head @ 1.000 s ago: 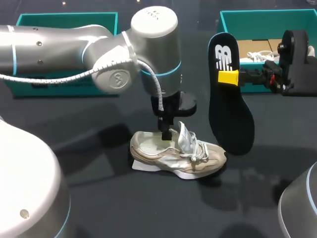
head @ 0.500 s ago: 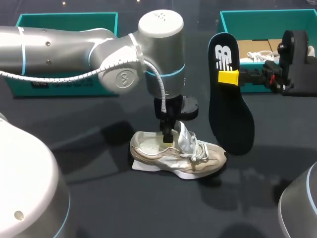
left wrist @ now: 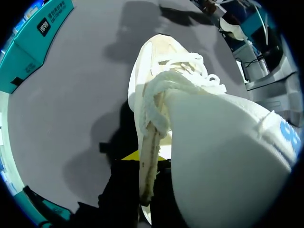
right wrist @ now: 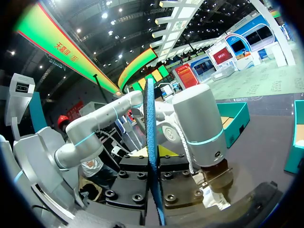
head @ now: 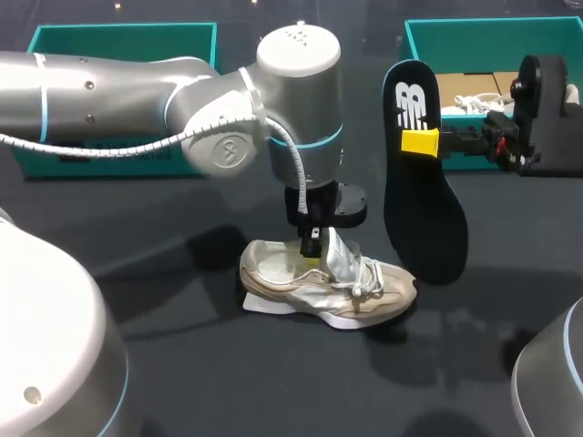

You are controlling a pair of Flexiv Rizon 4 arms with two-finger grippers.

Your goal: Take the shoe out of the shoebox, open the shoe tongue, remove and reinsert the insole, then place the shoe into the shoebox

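**Insole held clear of the shoe while the shoe is gripped on the desk**

The shoe is seen standing on its sole near the middle of the dark desk, outside the shoebox, with its toe turned toward the right arm's side. Its tongue is raised upright, and the laces are loosened over the front of the upper.

The left tool is lowered from above into the shoe's opening, just behind the tongue. In the left wrist view, the lace-side edge of the upper is seen running between the 2 fingers, and the tool appears closed on it. The tongue fills much of that view beside the tool.

The black insole is held above the desk by the right tool, which is clamped on it near the heel end. The insole is kept nearly upright, heel end uppermost and toe end hanging down just beside the shoe's toe. In the right wrist view it is seen edge-on between the 2 fingers.

The shoebox is placed at the far right of the desk, behind the right tool. A second teal box is placed at the far left.
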